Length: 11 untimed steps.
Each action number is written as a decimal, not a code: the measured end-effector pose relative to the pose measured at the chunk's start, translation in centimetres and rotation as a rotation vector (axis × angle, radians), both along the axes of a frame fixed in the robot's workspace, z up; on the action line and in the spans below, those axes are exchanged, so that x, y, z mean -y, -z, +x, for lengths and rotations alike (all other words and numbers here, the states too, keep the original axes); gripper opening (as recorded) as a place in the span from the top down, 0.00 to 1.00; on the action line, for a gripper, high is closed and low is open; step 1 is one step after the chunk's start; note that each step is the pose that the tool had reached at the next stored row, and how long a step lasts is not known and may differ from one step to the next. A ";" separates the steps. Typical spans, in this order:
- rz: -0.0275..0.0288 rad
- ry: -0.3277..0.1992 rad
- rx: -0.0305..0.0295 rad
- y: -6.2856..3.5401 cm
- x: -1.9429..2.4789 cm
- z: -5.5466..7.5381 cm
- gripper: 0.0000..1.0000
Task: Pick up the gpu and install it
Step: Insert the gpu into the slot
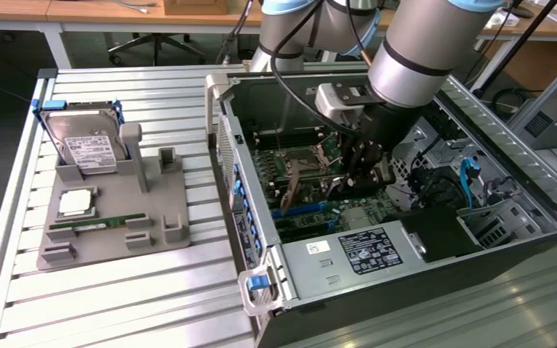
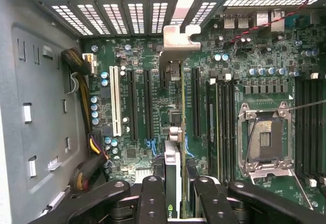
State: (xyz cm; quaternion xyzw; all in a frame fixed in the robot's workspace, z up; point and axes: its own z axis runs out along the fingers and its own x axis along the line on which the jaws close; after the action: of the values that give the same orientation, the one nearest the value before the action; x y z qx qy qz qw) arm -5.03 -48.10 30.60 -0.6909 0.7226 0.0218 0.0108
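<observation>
The gpu (image 2: 172, 159) stands on edge between my fingers (image 2: 153, 198), seen along its thin dark board. Its silver end bracket (image 2: 181, 36) reaches up to the rear slot openings of the computer case (image 1: 356, 254). My gripper (image 2: 177, 187) is shut on the card. It holds the card over the green motherboard (image 2: 132, 147), between two black expansion slots (image 2: 196, 102). Whether the card's edge sits in a slot is hidden. In the exterior view my gripper (image 1: 354, 177) is deep inside the open case, above the motherboard.
A white slot (image 2: 115, 102), memory sticks (image 2: 219, 127) and the open processor socket (image 2: 265, 137) lie beside the card. Cables (image 2: 89, 142) run along the case wall. To the exterior view's left, a grey stand (image 1: 162, 217) holds a hard drive (image 1: 85, 145), a processor (image 1: 75, 203) and a green memory stick (image 1: 95, 223).
</observation>
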 end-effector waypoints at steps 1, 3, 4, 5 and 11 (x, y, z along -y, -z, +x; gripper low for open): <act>-0.0085 0.000 0.0000 0.01 -0.08 0.0 0.73; -0.0183 0.000 0.0000 0.02 -0.61 0.0 0.73; -0.0185 0.000 0.0000 0.02 -1.09 0.0 0.73; -0.0184 0.000 0.0000 0.02 -1.37 0.0 0.73; -0.0190 0.000 0.0001 0.11 -2.45 -0.8 0.73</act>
State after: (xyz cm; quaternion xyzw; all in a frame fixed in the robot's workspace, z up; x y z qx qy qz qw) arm -5.80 -45.65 30.50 -0.6910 0.7227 0.0149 0.0042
